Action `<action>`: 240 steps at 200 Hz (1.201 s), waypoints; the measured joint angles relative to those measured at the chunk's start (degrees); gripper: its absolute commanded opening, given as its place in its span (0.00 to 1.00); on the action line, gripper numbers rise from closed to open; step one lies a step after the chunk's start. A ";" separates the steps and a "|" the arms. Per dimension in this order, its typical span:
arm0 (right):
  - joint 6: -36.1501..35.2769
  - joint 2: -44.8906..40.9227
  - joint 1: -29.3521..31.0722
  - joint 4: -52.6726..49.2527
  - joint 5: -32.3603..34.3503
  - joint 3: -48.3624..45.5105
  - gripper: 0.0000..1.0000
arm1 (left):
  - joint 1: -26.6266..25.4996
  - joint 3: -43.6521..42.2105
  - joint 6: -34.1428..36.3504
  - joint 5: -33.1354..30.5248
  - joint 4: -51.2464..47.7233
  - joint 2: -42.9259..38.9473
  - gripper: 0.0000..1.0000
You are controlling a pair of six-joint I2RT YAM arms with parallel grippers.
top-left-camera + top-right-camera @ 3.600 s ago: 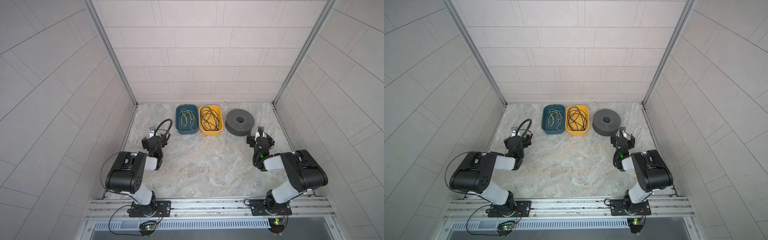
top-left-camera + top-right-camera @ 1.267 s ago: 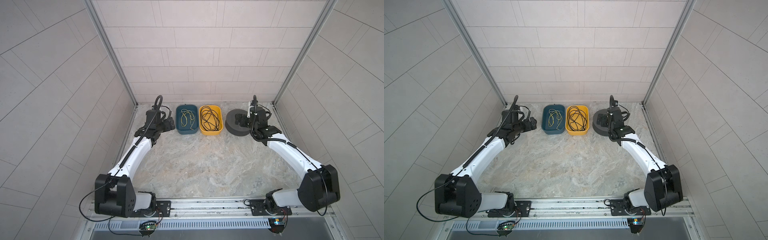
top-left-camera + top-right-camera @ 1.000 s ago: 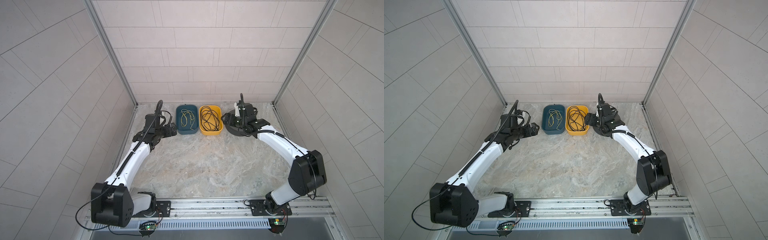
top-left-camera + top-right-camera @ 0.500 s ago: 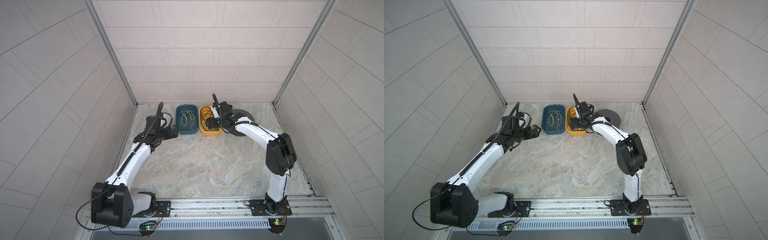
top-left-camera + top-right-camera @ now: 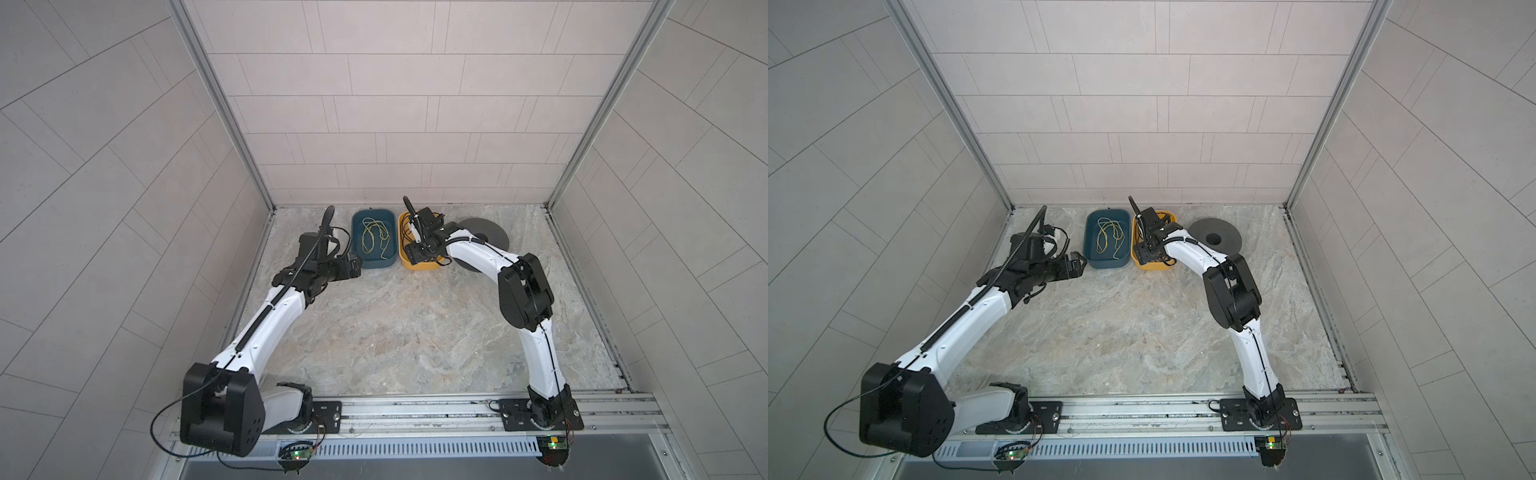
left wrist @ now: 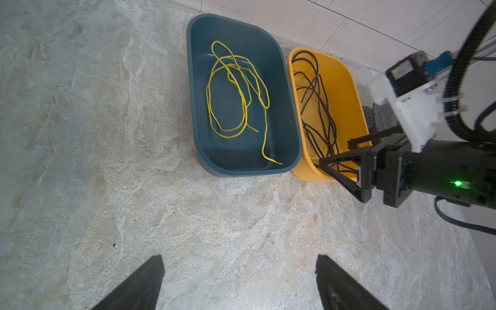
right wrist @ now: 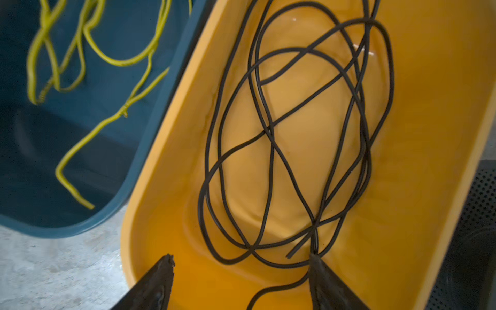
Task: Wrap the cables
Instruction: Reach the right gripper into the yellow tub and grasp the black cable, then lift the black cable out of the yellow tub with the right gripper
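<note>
The cables are one thin black cord (image 7: 268, 128) lying in loose crossed loops in the yellow bin (image 7: 166, 120). The left wrist view shows the same black cord (image 6: 319, 112) and the yellow bin (image 6: 349, 80). My right gripper (image 7: 241, 260) is open and low inside the near end of that bin. One of its fingertips (image 7: 315, 261) touches some strands, and a loop lies between the jaws. In both top views the right gripper (image 5: 415, 253) (image 5: 1144, 251) covers most of the cord. My left gripper (image 6: 239, 259) is open over bare floor, left of the bins (image 5: 355, 266).
A blue bin (image 5: 374, 211) (image 6: 193, 80) holding a thin yellow-green cord (image 6: 236, 88) stands tight against the yellow bin's left side. A flat grey spool (image 5: 490, 232) (image 5: 1229, 241) lies right of the yellow bin, partly under my right arm. The back wall is close behind.
My right arm has swung left from over the grey spool to the yellow bin and dipped its gripper in. Its jaws have narrowed slightly. The left arm has barely moved.
</note>
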 measured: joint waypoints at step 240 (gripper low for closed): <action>1.03 5.49 -2.25 -3.65 -0.96 11.19 0.00 | -0.24 -0.22 0.00 -1.29 0.04 -0.72 0.94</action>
